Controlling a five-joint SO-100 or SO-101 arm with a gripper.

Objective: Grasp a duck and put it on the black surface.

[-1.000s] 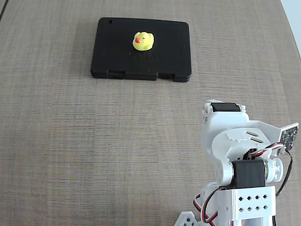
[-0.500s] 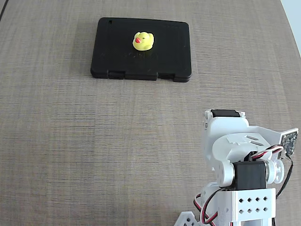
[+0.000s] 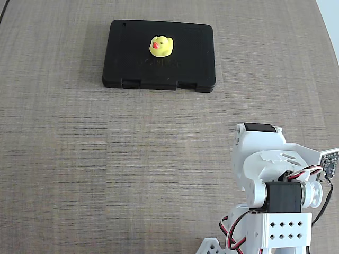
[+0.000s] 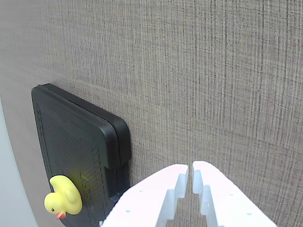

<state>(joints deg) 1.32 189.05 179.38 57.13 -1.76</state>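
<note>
In the fixed view, the black case (image 3: 159, 55) lies flat on the tabletop (image 3: 106, 159) at upper left of centre. The duck (image 3: 161, 46) sits upright on its top face, near the far edge, so the placement appears complete. The arm (image 3: 275, 185) is folded at lower right, well apart from both. In the wrist view, the jaws (image 4: 190, 171) are nearly closed with only a thin gap, holding nothing, which suits a parked posture.

Your arm (image 3: 278, 190) sat folded at the fixed view's lower right; your gripper (image 4: 191, 171) (wrist view, bottom centre) had its fingertips nearly touching, empty.
</note>
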